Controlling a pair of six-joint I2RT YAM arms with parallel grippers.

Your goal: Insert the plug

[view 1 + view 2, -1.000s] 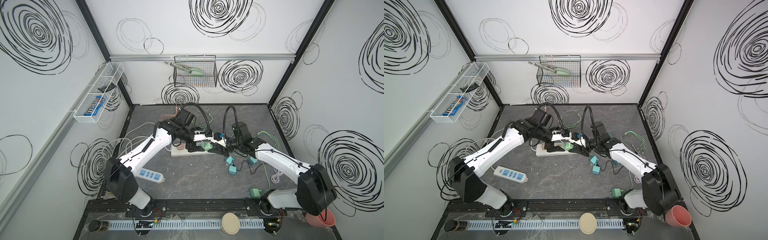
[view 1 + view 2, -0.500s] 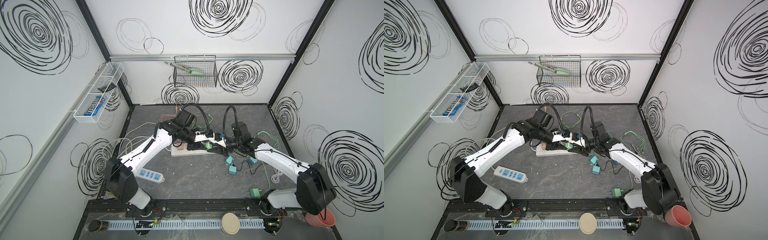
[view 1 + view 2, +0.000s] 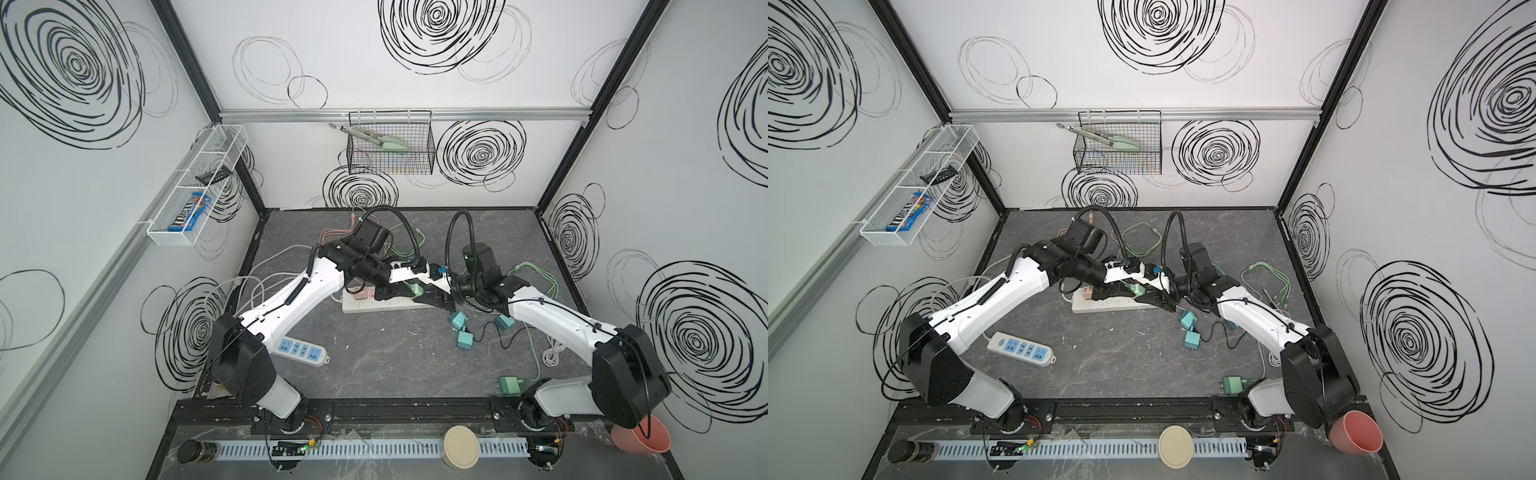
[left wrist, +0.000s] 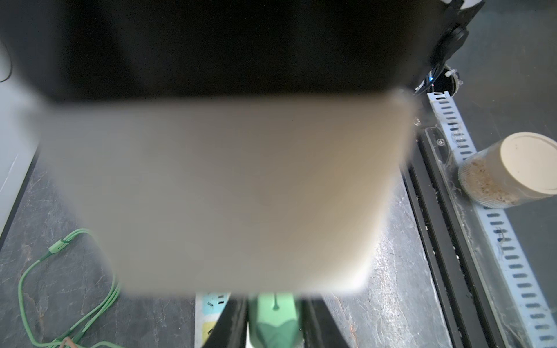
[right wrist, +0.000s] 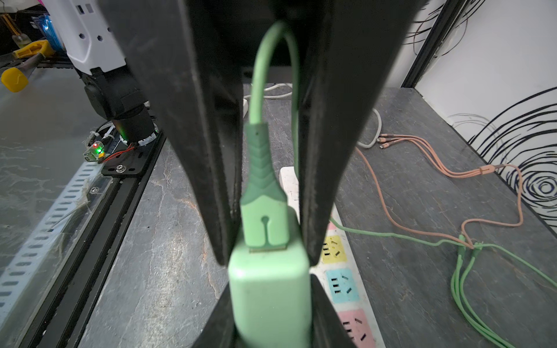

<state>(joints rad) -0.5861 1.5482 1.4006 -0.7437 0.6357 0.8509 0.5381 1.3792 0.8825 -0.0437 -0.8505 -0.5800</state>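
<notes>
White power strips, two: the far strip (image 3: 365, 306) lies just beneath my grippers, the near strip (image 3: 300, 348) beside my left arm. One green plug (image 5: 269, 295) is clamped by my right gripper (image 5: 268, 262) and my left gripper (image 4: 274, 324), its long axis running between them, cable end toward the left.

Left hand (image 3: 409, 292), right hand (image 3: 423, 297) clamped, tip-to-tip

Tongs (image 3: 376, 139) lie in the wall-hung black wire basket (image 3: 390, 165).
</notes>
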